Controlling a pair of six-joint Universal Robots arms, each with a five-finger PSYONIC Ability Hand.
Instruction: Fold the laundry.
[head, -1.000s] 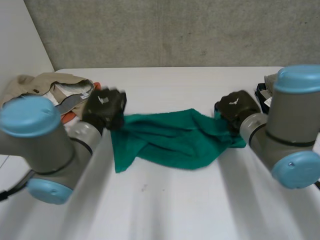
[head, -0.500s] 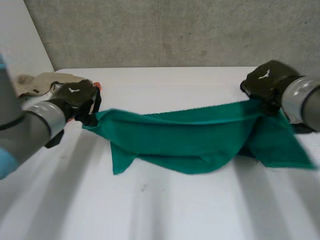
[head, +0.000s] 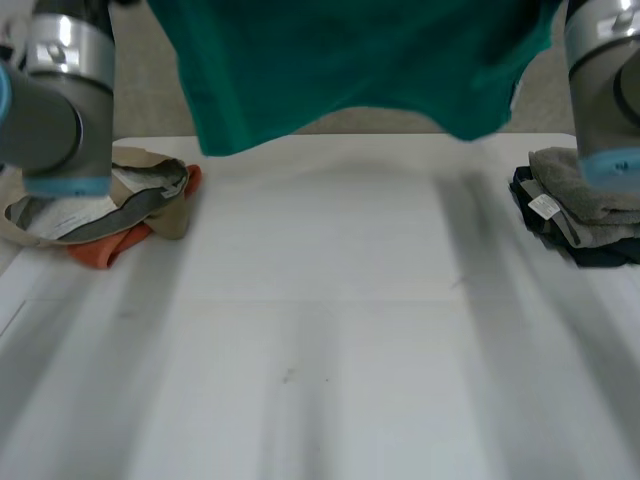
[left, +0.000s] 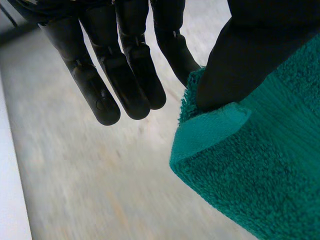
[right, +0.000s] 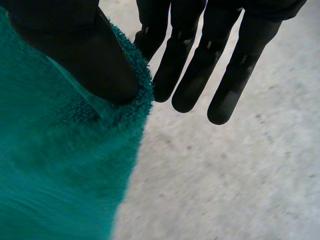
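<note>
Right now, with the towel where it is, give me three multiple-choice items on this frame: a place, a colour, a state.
1. Where is the folded stack?
A. by the right arm
B. by the left arm
C. mid-table

2. What colour is the towel?
A. red
B. green
C. white

3. How is the towel?
A. lying flat
B. folded on the stack
C. held up in the air

Answers:
1 A: it lies at the right side of the table, under that arm.
2 B: it is green in every view.
3 C: the left hand and right hand each pinch it with the thumb, above the table.
</note>
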